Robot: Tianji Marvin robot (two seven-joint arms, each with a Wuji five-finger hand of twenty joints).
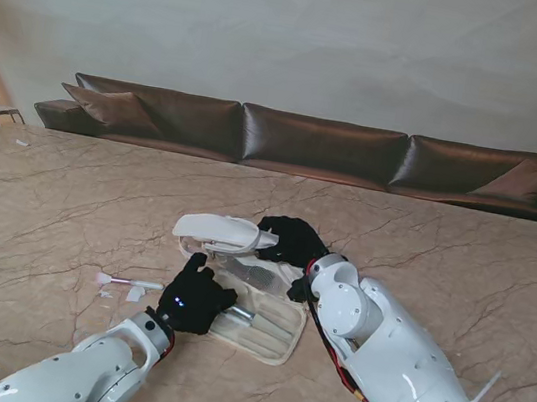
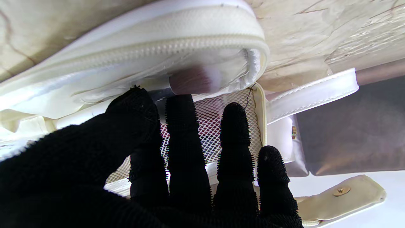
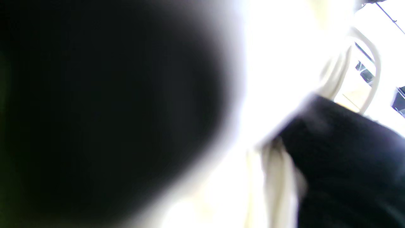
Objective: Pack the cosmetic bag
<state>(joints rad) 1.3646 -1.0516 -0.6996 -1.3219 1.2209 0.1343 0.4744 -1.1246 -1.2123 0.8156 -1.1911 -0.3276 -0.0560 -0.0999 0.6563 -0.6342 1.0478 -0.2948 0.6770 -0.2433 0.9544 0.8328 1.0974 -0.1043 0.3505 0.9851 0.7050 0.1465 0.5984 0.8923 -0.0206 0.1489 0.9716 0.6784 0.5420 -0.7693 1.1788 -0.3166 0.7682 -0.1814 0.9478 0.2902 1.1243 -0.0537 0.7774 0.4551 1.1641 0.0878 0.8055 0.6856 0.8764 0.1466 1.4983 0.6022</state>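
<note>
Cream cosmetics bag [image 1: 251, 305] lying open mid-table, both gloved hands on it.

Nearest me, the left hand [image 1: 195, 298] lies flat on the bag's near-left part, fingers [image 2: 186, 148] spread over the white mesh pocket [image 2: 215, 126], holding a makeup brush. In the left wrist view a pink-tipped brush head [image 2: 194, 80] shows just past the fingertips, under the zippered lid [image 1: 218, 231]. To the left of that hand, a small pink-headed brush [image 1: 130, 283] rests on the marble table [image 1: 462, 260], apart from the bag. Farther off, the right hand [image 1: 291, 240] meets the raised lid at its right end; whether it grips the lid I cannot tell, since the right wrist view is blurred. A brown leather sofa [image 1: 317, 146] runs along the table's far edge.
</note>
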